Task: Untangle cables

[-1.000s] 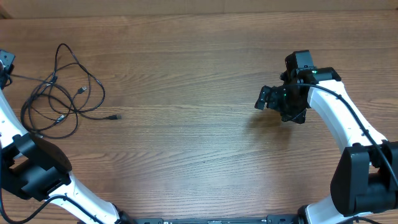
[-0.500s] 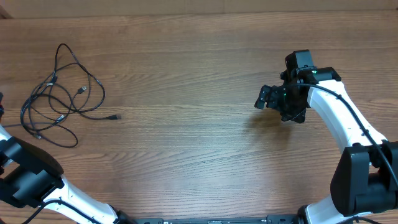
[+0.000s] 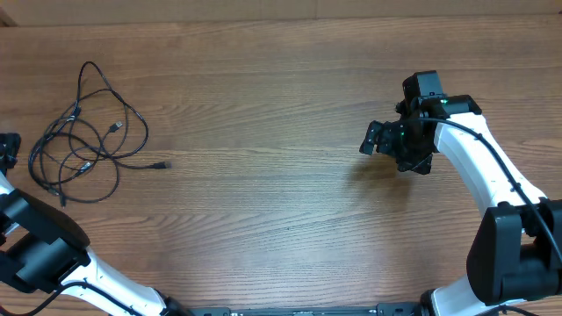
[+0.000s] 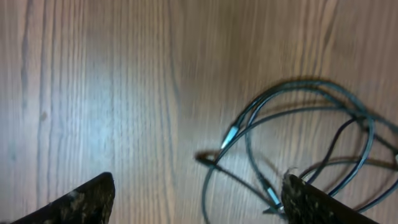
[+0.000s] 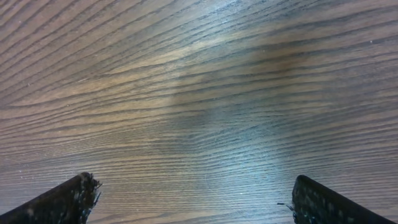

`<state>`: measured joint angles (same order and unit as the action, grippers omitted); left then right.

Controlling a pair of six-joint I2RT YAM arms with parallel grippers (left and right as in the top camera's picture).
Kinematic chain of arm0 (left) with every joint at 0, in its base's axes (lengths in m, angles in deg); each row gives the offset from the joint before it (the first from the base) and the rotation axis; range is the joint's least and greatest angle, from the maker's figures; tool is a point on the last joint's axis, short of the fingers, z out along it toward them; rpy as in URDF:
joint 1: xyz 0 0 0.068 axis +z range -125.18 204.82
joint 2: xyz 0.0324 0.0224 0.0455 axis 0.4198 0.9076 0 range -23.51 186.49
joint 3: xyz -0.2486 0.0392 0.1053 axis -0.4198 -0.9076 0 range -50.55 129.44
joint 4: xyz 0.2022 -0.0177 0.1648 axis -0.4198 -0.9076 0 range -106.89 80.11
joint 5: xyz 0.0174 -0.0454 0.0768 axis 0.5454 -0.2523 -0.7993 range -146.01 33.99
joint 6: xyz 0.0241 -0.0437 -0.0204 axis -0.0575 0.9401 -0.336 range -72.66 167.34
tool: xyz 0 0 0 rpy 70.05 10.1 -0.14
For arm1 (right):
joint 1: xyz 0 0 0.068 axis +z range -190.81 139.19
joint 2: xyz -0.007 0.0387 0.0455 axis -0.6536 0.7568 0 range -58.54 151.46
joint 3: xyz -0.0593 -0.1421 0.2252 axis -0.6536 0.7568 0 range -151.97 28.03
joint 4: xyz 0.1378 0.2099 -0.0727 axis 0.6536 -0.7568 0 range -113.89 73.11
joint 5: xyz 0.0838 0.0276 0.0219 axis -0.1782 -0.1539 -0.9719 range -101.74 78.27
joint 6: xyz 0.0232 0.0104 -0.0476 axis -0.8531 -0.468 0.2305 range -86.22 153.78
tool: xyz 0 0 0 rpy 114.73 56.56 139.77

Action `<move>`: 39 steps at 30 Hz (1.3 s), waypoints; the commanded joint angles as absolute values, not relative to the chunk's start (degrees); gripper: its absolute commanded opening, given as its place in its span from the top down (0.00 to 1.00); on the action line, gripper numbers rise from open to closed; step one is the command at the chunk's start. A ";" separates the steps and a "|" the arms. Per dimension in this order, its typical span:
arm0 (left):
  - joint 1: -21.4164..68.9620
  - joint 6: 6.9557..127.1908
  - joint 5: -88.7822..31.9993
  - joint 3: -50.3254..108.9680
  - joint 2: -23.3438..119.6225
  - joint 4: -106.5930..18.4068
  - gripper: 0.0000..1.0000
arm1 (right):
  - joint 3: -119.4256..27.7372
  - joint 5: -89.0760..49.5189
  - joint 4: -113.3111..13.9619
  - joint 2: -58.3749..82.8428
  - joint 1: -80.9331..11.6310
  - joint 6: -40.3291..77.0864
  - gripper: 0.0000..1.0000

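The cables (image 3: 75,112) lie as a loose tangle of thin black loops on the left of the wooden table (image 3: 263,105). My left gripper (image 3: 7,145) sits at the far left edge, just left of the tangle. In the left wrist view the left gripper (image 4: 199,205) is open, its fingers (image 4: 87,199) wide apart. The cables (image 4: 298,137) curl in front of the right finger, and one strand runs down between the jaws, ungripped. My right gripper (image 3: 373,139) hovers over bare wood on the right. In the right wrist view it (image 5: 196,199) is open with nothing in it.
The white right arm (image 3: 474,167) reaches in from the lower right. The left arm's black elbow and white link cross the lower left corner. One loose plug end (image 3: 162,164) pokes out to the right of the tangle.
My left gripper has opened and let go of the strand it was pulling left. It dropped from the upper left edge to mid-left, and the tangle's lower loops shifted.
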<state>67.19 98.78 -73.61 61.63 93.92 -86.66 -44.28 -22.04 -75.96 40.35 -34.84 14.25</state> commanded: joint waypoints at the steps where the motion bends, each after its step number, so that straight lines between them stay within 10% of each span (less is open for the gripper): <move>1: 66.25 97.66 -72.83 61.34 93.50 -88.34 0.17 | -44.67 -22.52 -75.72 39.63 -35.06 14.25 0.01; 5: 63.43 90.06 -63.82 61.32 93.50 -88.65 0.27 | -44.67 -22.54 -75.54 39.63 -35.06 14.25 0.01; 9: 55.59 78.73 -64.11 60.03 93.50 -85.20 0.96 | -44.67 -22.52 -75.54 39.63 -35.06 14.27 0.01; 39: 63.06 77.90 -65.79 40.67 99.60 -60.98 0.96 | -44.67 -22.52 -75.98 39.63 -35.06 14.27 0.01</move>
<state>63.28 78.65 -66.05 41.52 98.25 -60.63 -44.28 -22.04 -76.07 40.35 -34.84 14.27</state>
